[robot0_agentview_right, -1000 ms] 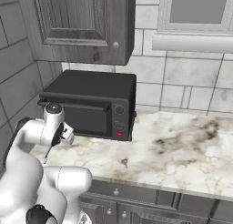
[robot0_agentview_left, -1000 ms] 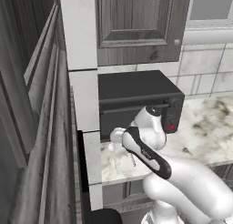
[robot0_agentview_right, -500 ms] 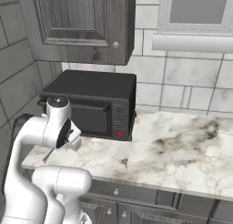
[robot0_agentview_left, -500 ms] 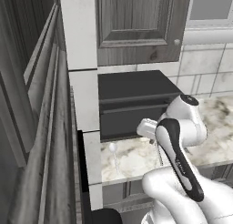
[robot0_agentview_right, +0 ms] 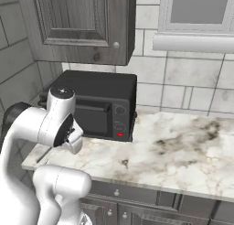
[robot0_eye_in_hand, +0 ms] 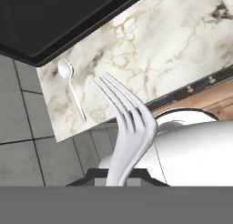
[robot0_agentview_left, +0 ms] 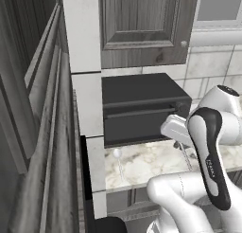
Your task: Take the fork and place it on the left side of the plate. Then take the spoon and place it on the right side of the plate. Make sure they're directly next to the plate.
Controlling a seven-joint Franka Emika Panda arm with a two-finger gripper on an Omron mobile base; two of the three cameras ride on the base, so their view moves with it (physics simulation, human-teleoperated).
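Fork [robot0_eye_in_hand: 129, 127] clamped in the gripper [robot0_eye_in_hand: 119, 182] and lifted off the marble counter [robot0_eye_in_hand: 182, 50] — not yet placed, plate location unclear — spoon [robot0_eye_in_hand: 70, 86] untouched on the counter by the black toaster oven [robot0_agentview_right: 98, 107], its move pending.

Arm bent over the counter edge (pincer [robot0_eye_in_hand: 119, 182] clamped).

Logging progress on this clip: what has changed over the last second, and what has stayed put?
The arm swung rightward across the left base view, away from the toaster oven front, carrying the fork upright in the gripper. No grasp or release visible. The spoon stayed lying on the marble counter near its left end; the base did not drive.
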